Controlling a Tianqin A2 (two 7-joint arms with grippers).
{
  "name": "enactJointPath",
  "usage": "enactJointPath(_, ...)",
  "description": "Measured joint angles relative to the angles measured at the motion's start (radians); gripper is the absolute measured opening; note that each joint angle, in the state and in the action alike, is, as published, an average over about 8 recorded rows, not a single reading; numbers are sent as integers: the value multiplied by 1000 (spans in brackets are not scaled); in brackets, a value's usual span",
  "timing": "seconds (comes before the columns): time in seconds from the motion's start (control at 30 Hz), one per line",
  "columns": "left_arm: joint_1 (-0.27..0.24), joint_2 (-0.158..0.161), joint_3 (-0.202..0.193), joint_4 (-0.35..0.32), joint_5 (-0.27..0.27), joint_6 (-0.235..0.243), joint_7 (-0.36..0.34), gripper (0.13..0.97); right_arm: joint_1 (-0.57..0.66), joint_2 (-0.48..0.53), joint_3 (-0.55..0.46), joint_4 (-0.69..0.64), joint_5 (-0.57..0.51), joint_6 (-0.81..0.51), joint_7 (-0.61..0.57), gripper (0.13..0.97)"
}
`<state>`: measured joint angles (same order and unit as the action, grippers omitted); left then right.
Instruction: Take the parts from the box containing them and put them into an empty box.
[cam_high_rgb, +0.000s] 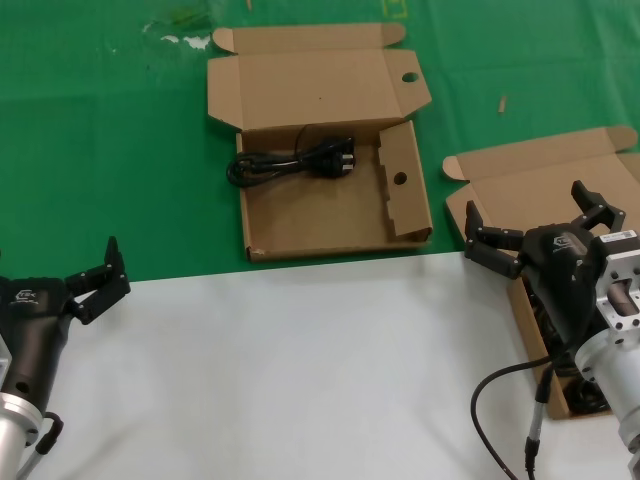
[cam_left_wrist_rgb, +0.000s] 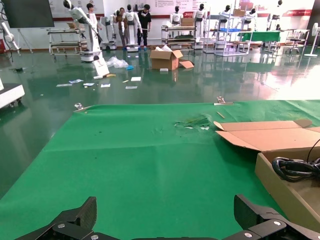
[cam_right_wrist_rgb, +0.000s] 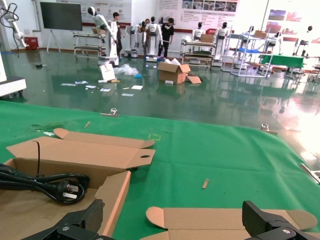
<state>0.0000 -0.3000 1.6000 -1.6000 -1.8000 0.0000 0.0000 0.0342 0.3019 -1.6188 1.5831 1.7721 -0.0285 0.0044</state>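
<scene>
A brown box with round holes in its lid and side flap (cam_high_rgb: 330, 215) lies open on the green mat. One coiled black cable with its plug (cam_high_rgb: 290, 163) lies in it near the lid; it also shows in the left wrist view (cam_left_wrist_rgb: 296, 168) and the right wrist view (cam_right_wrist_rgb: 52, 184). A plain-lidded brown box (cam_high_rgb: 540, 185) lies open at the right. My right gripper (cam_high_rgb: 540, 222) hovers open and empty over it, and the arm hides most of its inside; a bit of black cable (cam_high_rgb: 588, 397) shows. My left gripper (cam_high_rgb: 105, 280) is open and empty at the left, over the white table's edge.
The white table surface (cam_high_rgb: 300, 370) fills the front, the green mat (cam_high_rgb: 110, 150) the back. A white scrap (cam_high_rgb: 185, 40) and a small wooden chip (cam_high_rgb: 503, 103) lie on the mat. The plain box's lid flap (cam_right_wrist_rgb: 225, 220) lies just beyond my right fingers.
</scene>
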Motion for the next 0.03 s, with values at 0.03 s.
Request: enactJointPath(0.03, 0, 0, 0, 0, 0, 0, 0, 966, 0, 0, 0, 0, 0, 0, 0, 966)
